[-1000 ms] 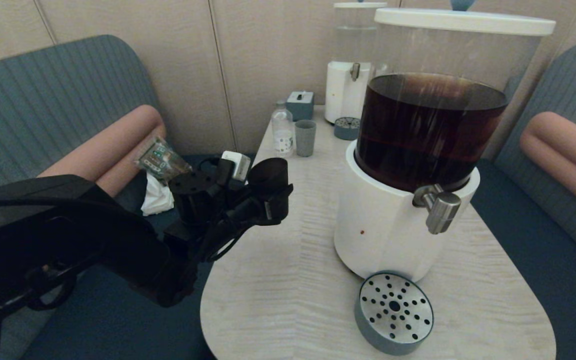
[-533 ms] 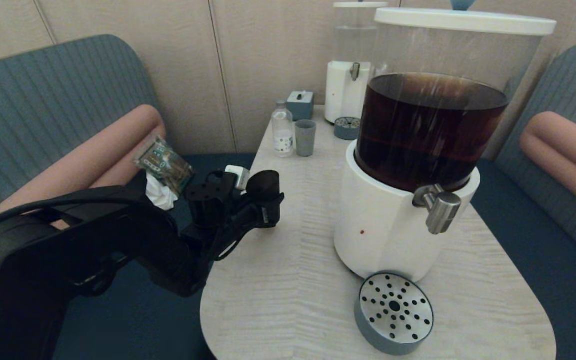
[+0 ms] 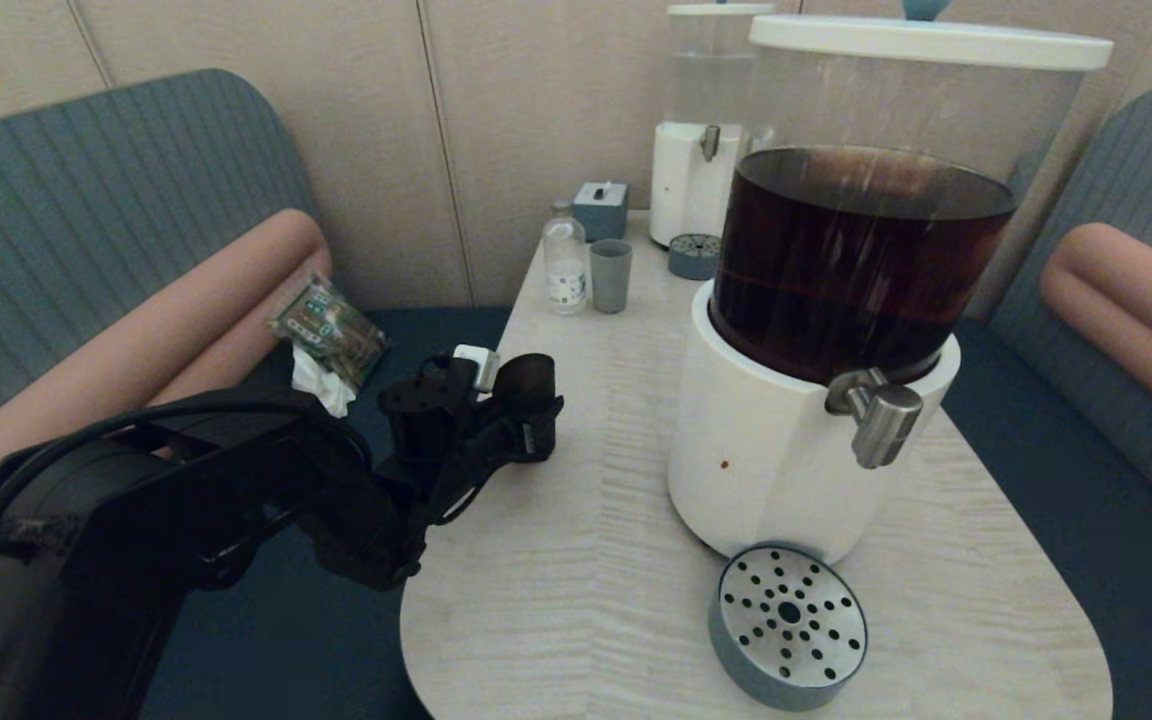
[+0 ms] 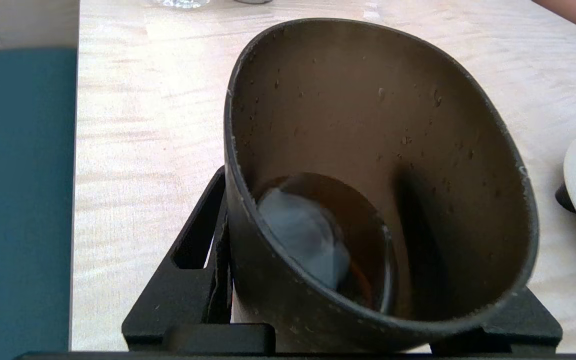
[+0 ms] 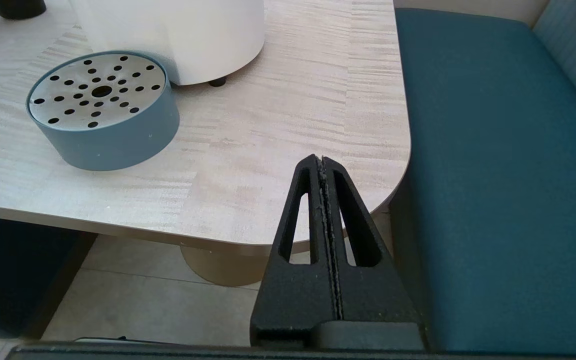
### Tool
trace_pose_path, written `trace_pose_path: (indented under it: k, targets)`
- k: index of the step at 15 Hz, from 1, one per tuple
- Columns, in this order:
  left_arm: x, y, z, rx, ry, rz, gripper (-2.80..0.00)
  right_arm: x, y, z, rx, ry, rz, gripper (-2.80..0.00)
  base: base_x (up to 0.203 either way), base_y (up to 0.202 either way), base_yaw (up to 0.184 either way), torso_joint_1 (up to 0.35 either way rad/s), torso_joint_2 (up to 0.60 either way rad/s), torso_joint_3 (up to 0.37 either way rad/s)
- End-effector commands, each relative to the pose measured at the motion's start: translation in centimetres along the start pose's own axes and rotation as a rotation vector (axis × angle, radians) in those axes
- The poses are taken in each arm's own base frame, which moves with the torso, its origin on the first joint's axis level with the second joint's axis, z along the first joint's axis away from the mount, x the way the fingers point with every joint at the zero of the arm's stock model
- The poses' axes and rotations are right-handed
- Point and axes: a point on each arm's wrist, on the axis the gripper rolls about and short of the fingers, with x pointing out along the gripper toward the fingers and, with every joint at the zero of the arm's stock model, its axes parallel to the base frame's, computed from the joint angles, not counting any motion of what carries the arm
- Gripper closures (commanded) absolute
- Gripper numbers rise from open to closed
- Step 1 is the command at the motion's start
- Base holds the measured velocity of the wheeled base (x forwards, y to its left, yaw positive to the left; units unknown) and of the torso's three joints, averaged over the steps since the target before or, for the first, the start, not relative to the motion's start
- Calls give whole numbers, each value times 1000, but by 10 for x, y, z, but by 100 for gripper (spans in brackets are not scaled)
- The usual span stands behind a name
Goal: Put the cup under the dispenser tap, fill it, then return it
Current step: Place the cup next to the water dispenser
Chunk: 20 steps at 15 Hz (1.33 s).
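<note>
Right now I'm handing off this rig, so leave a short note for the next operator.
Left claw: shut on the cup, at the table's left edge, away from the dispenser tap.
Right claw: shut, empty, parked off the table's near right corner.
Cup: the left wrist view shows a little dark liquid at the bottom and droplets on the inner wall.
Drip tray: bare, in front of the dispenser.
Done: filling appears done, though only shallowly.
Left: set the cup down on the table and release.

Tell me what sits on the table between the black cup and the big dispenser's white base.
Nothing: in the head view, bare table separates the cup, held by the left gripper, from the white base.
</note>
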Motion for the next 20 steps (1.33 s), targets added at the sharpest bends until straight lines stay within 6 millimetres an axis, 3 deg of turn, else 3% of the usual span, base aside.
trace_pose_path:
  k: [1, 13, 14, 15, 20]
  targets:
    - [1, 1, -3, -1, -3, 0, 0, 0, 0, 0, 0, 0, 0, 0, 0, 0, 0, 0, 0, 0]
    - [-1, -1, -2, 9, -6, -5, 0, 0, 0, 0, 0, 1, 0, 0, 0, 0, 0, 0, 0, 0]
    - [-1, -1, -2, 9, -5, -6, -70, 0, 0, 0, 0, 1, 0, 0, 0, 0, 0, 0, 0, 0]
    - [-1, -2, -1, 9, -8, -8, -280, 0, 0, 0, 0, 2, 0, 0, 0, 0, 0, 0, 0, 0]
    - [-2, -3, 5, 13, -44, 8, -280, 0, 0, 0, 0, 1, 0, 0, 0, 0, 0, 0, 0, 0]
